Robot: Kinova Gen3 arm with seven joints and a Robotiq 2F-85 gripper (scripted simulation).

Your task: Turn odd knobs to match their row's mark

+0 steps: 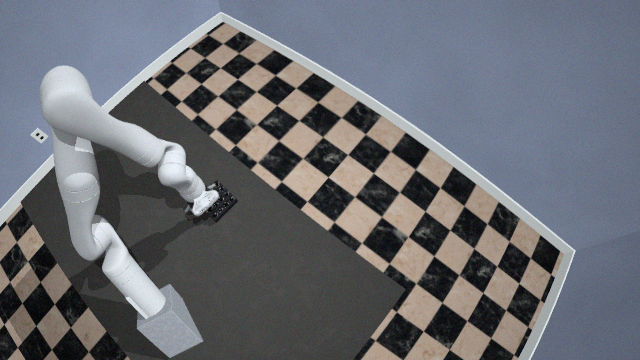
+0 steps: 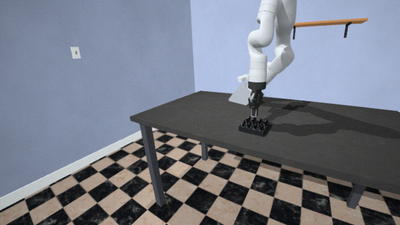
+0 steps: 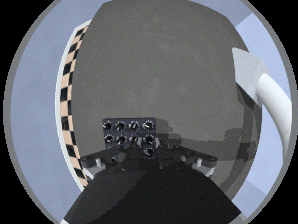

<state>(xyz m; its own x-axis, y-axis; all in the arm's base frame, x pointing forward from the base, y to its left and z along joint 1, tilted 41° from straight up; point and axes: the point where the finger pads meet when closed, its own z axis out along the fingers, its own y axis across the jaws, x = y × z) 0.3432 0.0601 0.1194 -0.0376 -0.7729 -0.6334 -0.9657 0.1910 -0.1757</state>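
From the top view, the knob box point(image 1: 223, 201) sits on the dark worktop point(image 1: 260, 280) near the long edge that faces the open chequered floor, about midway along it. The arm reaches out from its base at the opposite long edge, folding back on itself twice, with the wrist over one end of the box. The risk here is a descent slightly off a knob's axis: the narrow fingers would then strike the knob's rim or a neighbouring knob, nudging one that must keep its mark, or shoving the whole box along the worktop.

In the exterior view, the last link hangs vertical and the gripper point(image 2: 254, 115) points straight down just above the knobs at the box's far side; whether it touches one I cannot tell. The fingers stand narrow, with nothing between them.

The wrist view shows two rows of knobs plainly and a third half hidden behind the gripper body. Marks and white lines are too small to read, so choosing the wrong knob is a real hazard.
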